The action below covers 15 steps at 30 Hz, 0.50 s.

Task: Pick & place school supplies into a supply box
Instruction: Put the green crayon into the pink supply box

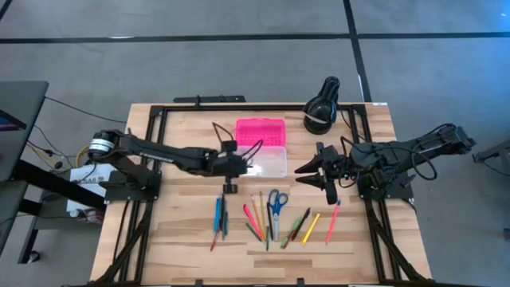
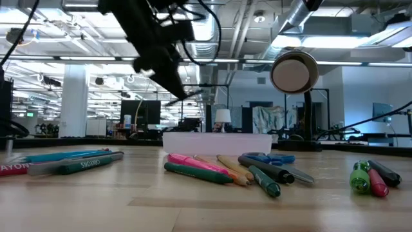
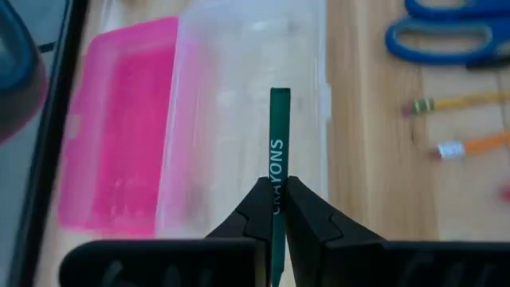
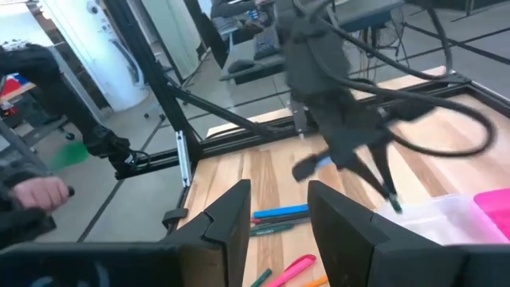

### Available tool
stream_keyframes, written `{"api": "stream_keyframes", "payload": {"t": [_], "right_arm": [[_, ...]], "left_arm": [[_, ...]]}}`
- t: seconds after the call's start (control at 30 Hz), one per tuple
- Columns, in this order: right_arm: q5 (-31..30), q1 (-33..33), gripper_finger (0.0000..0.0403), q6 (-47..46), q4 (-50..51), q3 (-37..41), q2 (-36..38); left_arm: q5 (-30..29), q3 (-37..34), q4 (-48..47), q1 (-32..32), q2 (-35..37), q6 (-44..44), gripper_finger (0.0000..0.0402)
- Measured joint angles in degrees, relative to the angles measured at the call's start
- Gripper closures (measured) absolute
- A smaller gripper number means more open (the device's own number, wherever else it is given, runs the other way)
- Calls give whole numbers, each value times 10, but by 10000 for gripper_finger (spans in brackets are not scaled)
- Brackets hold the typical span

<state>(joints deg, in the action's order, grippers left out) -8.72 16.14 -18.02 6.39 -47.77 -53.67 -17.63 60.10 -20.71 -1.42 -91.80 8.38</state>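
Observation:
The supply box lies open at the table's middle, its pink lid point(image 1: 260, 131) on the far side and its clear base point(image 1: 269, 162) on the near side. My left gripper point(image 1: 249, 166) hangs over the base, shut on a green crayon point(image 3: 279, 151). In the right wrist view the crayon's tip point(image 4: 394, 206) shows just above the base point(image 4: 446, 219). My right gripper point(image 1: 307, 171) waits open and empty to the right of the box. The other school supplies point(image 1: 271, 217) lie in a row nearer the front edge. My left gripper pinches the green crayon at its printed label point(image 3: 276, 179) between its two fingertips. The fingers slant down from the table's left, and the crayon runs along them and sticks out ahead. Its free end point(image 3: 280, 97) is over the clear base, lifted clear of the table.
Blue pens point(image 1: 219, 217), blue-handled scissors point(image 1: 276, 203), pencils and a pink marker point(image 1: 332, 222) lie on the wood. A black round device point(image 1: 321, 112) stands at the far right. Black frame rails point(image 1: 159, 119) border the table. A person's hand point(image 4: 36, 191) shows beyond the front edge.

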Motion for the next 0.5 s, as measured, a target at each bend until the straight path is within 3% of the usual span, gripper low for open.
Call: {"api": "stream_keyframes", "payload": {"t": [0.13,0.33,0.5], "right_arm": [[-6,1,282,-8,0,0,0],[-9,10,282,-21,0,0,0],[-45,20,282,-21,6,0,0]], "left_arm": [[16,0,53,17,-44,8,386],[4,11,19,23,-73,-2,371],[-6,21,29,22,-77,15,352]]}}
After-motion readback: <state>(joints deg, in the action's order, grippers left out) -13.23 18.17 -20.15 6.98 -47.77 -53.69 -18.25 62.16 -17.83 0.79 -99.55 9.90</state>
